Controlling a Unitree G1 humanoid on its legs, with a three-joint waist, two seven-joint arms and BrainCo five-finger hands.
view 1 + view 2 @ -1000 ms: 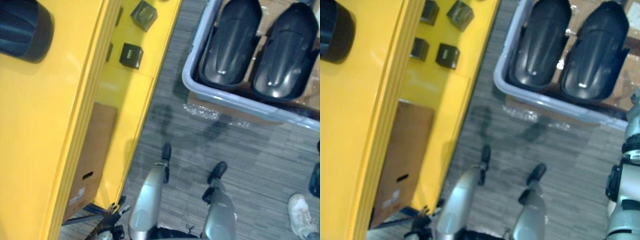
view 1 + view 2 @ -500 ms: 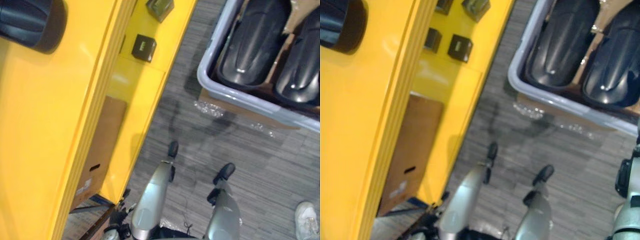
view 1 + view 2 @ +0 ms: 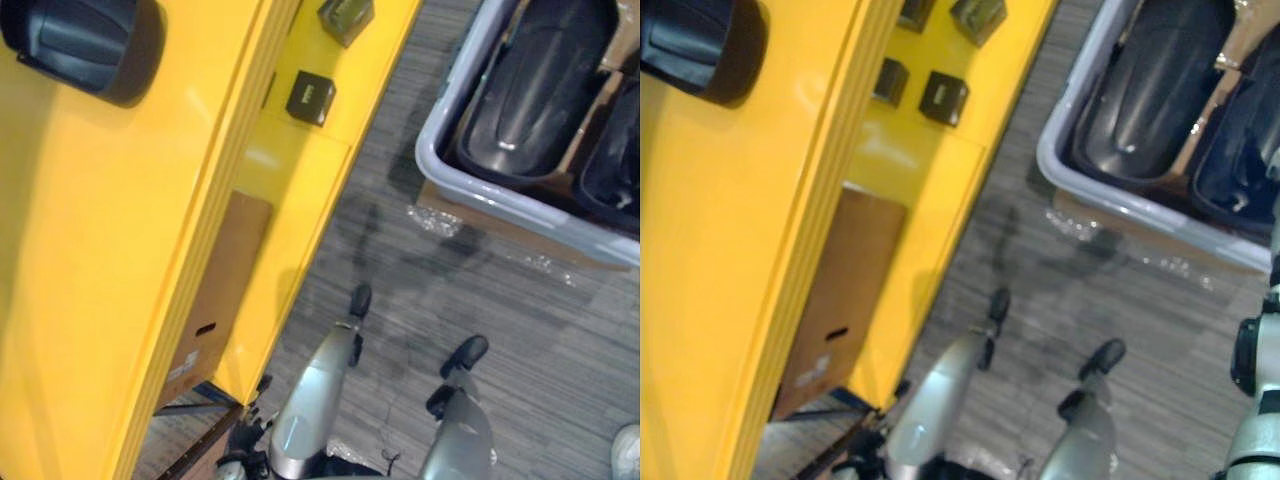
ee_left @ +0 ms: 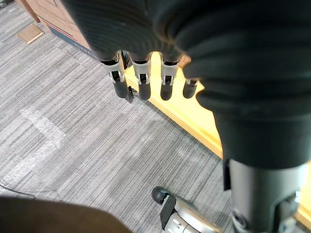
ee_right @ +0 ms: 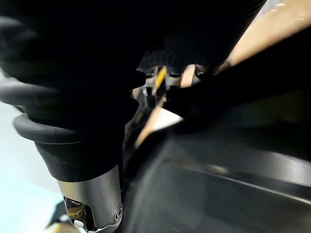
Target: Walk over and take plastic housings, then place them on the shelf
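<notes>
Two housings (image 3: pixel 530 90) were noted in the bin (image 3: pixel 437 165), and another housing (image 3: pixel 85 45) on the shelf (image 3: pixel 100 260). The left hand (image 4: pixel 142 80) was seen straight-fingered and empty. The state of the right hand (image 5: pixel 146 34) could not be told.

- i see grey striped carpet (image 3: pixel 500 330) covering the floor from the middle out to the right.
- a grey bin (image 3: pixel 520 208) stands on it at the far right, with brown cardboard (image 3: pixel 1247 35) inside it.
- crinkled clear film (image 3: pixel 435 218) lies on the carpet just beside the bin's near edge.
- a small dark box (image 3: pixel 311 97) sits far, left of centre, and a second dark box (image 3: pixel 345 18) sits just beyond it.
- a brown cardboard box (image 3: pixel 225 290) with a slot cut-out lies near left.
- a person's white shoe (image 3: pixel 628 452) shows at the near right corner.
- the left wrist view gives me a pale tape strip (image 4: pixel 41 128) on the carpet.
</notes>
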